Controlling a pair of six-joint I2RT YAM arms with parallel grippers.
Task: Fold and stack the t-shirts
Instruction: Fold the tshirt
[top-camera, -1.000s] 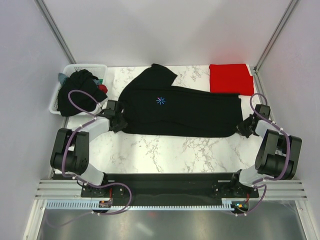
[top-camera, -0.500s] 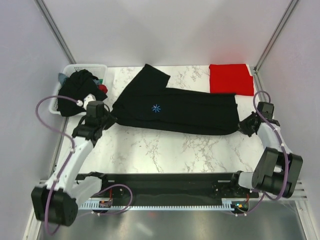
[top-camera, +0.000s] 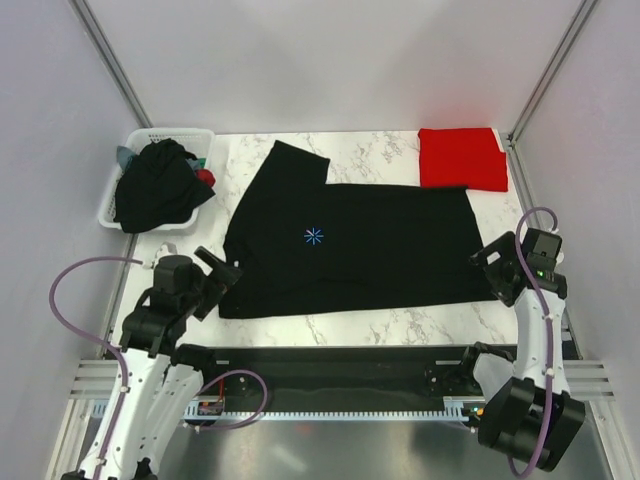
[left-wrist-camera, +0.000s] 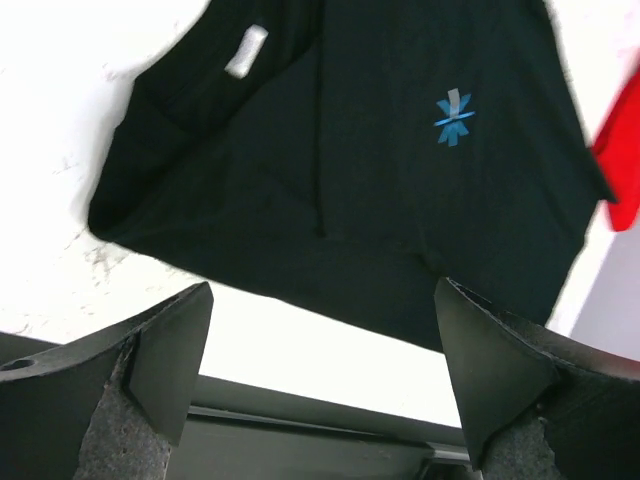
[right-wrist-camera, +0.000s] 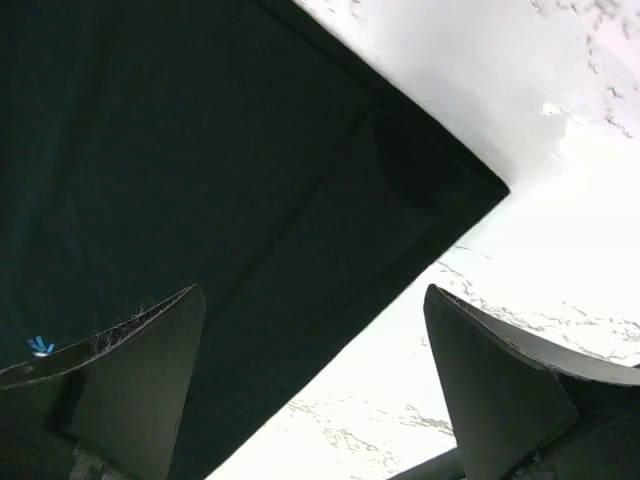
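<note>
lying spread flat across the bench (top-camera: 380, 312), the black shirt (top-camera: 360, 250) shows its blue starburst (top-camera: 313, 236) face up, with one sleeve reaching toward the far edge. the left hand (top-camera: 216, 272) sits just off the shirt's near left corner; in its wrist view the fingers (left-wrist-camera: 160, 360) are spread wide with nothing between them, and the shirt's edge lies beyond the tips. the right hand (top-camera: 490, 272) sits just beside the near right corner, its fingers (right-wrist-camera: 490, 380) likewise spread and holding nothing, the corner of the cloth lying flat ahead of them. a folded red shirt (top-camera: 462, 158) rests at the far right, its near edge meeting the black shirt's far right corner. at the far left a white basket (top-camera: 178, 133) holds a heap of dark shirts (top-camera: 155, 188).
</note>
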